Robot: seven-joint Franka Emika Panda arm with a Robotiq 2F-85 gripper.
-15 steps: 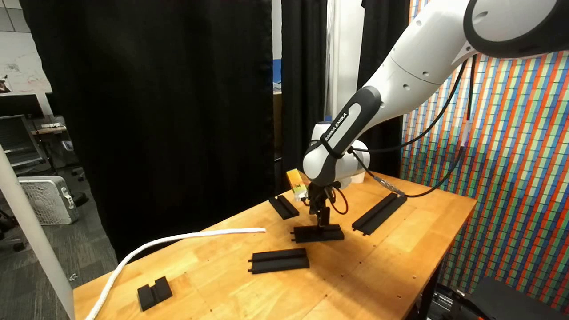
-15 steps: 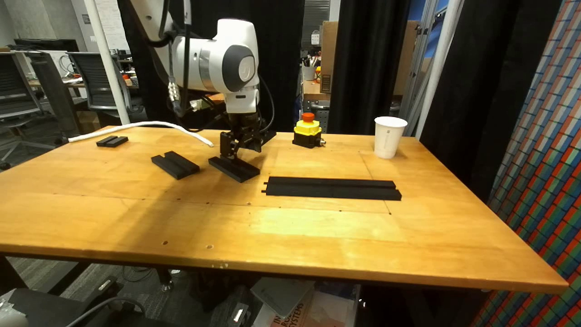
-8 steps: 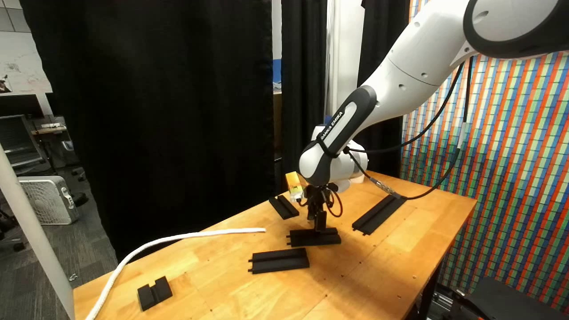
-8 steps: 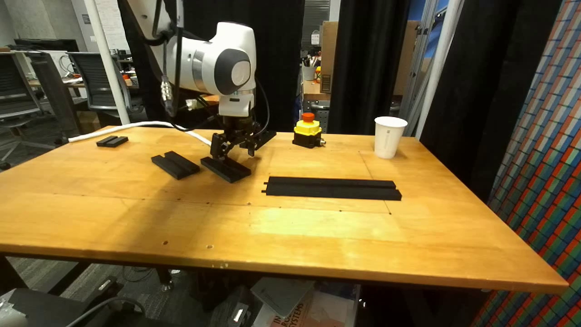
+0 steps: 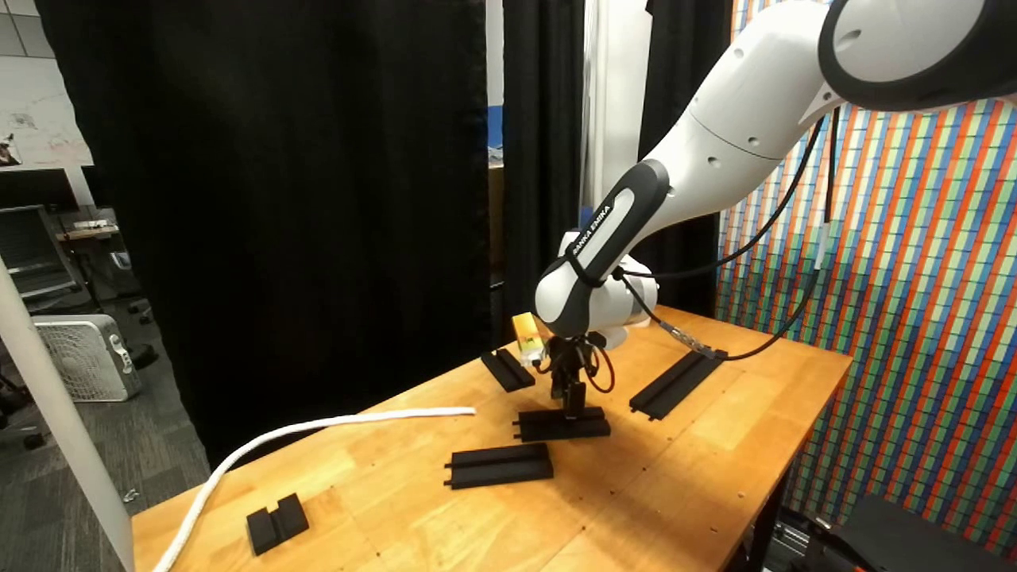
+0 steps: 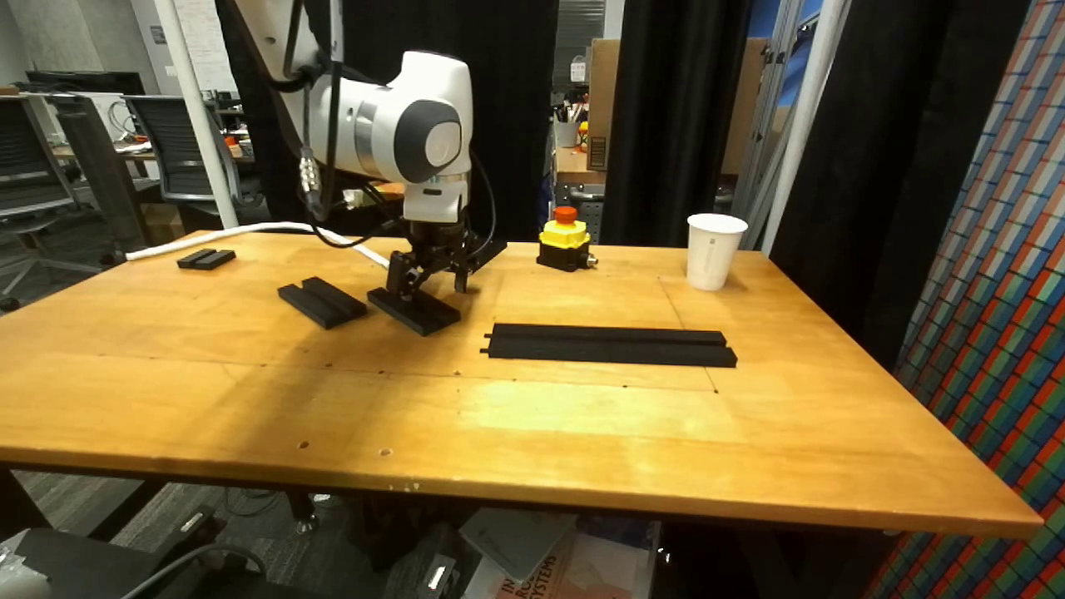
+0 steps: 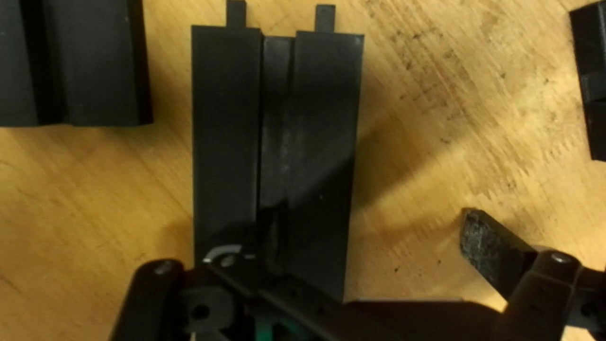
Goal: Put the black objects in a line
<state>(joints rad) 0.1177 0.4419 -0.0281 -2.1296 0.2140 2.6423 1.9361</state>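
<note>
- 5 grooved blk bars (image 5: 499,475), scattered on desk (image 6: 499,424); no line yet.
- Claw (image 6: 433,293): spread wide, no grip, partly over mid bar (image 6: 426,314).
- Done: prob. little; rem.: most aligning.

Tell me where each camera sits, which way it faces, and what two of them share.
Exterior view: off one edge of the table, facing across it toward the red button; arm and gripper show left of centre.
Exterior view: above table level, angled down, black curtain left, striped wall right; arm and gripper reach in from upper right.
Wrist view: on the wrist, facing down at a black bar; gripper fingers show at the bottom.
Both exterior views share that bar and the white cord.
</note>
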